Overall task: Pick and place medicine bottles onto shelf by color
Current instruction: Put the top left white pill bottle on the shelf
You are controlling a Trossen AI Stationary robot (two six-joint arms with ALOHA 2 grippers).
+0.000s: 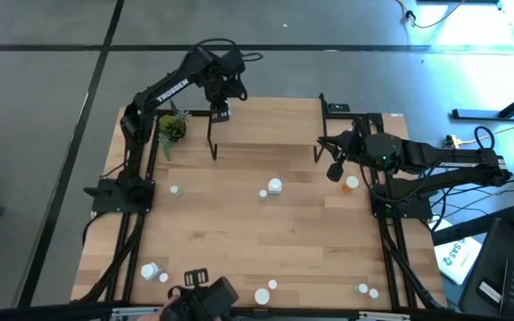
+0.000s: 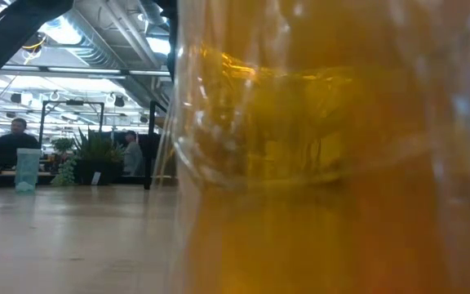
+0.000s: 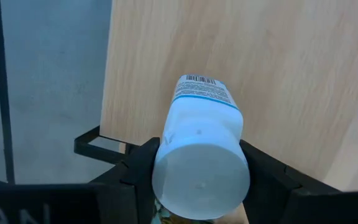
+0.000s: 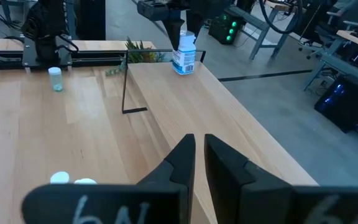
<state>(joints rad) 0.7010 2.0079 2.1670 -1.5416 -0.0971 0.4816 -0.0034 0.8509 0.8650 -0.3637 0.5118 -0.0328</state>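
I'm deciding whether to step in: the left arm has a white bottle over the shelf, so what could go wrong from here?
1. The left hand holds the white bottle close to the shelf end and edge; released there, it might topple off.
2. The potted plant stands just beside that shelf end, so the arm could brush it.
3. The right hand, shut and empty, waits over the shelf's other end; both arms working there might crowd each other.
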